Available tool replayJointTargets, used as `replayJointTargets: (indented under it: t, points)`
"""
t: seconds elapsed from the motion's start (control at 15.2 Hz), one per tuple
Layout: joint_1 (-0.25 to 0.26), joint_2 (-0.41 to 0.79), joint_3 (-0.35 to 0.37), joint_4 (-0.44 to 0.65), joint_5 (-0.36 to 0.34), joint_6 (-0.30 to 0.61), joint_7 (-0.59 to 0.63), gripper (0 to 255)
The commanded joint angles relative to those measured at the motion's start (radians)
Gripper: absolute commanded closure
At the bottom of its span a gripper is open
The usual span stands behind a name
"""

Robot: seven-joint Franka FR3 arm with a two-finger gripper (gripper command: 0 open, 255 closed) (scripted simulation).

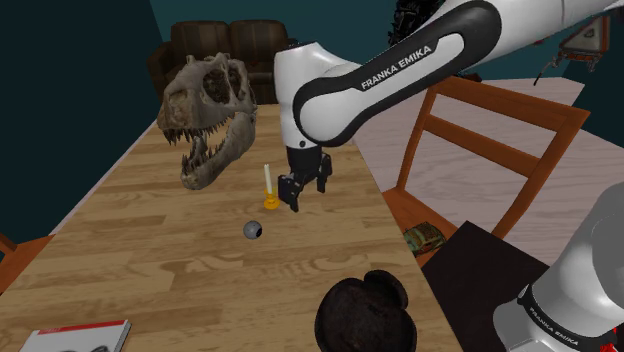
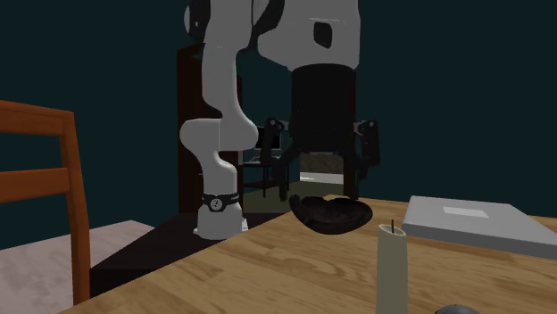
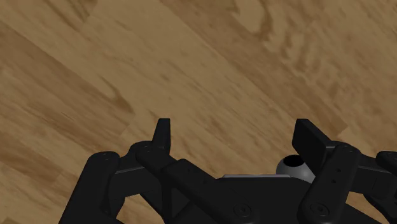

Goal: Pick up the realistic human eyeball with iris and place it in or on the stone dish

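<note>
One eyeball (image 1: 252, 230) on table (image 1: 150, 260), apart from spread, empty gripper (image 1: 306, 192); one dark dish (image 1: 365, 315) near stand (image 1: 480, 265); one skull (image 1: 205, 115), shoulder view; one candle (image 1: 268, 185), both exterior views.

— The eyeball (image 3: 294, 167)?
— Half hidden behind the hand's (image 3: 234, 125) linkage, seen from the wrist.
— The dark dish (image 1: 365, 315)?
— Cut off by the shoulder view's bottom edge; the book (image 1: 80, 336) too.

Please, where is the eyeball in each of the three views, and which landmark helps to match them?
Shoulder view: eyeball on the wooden table, just below the candle.
Second exterior view: probably the eyeball at the bottom edge, right of the candle.
Wrist view: eyeball peeking out beside one gripper finger.
Shared landmark: the wooden table.
</note>
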Motion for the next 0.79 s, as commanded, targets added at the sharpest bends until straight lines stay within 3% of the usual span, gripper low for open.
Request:
replayJointTargets:
  t: [0.0,0.73]
  points:
    - [0.02,0.081,0.009,0.072,-0.031,0.014,0.041,0]
    - [0.155,0.469,-0.01,0.506,-0.166,0.0,0.168,0]
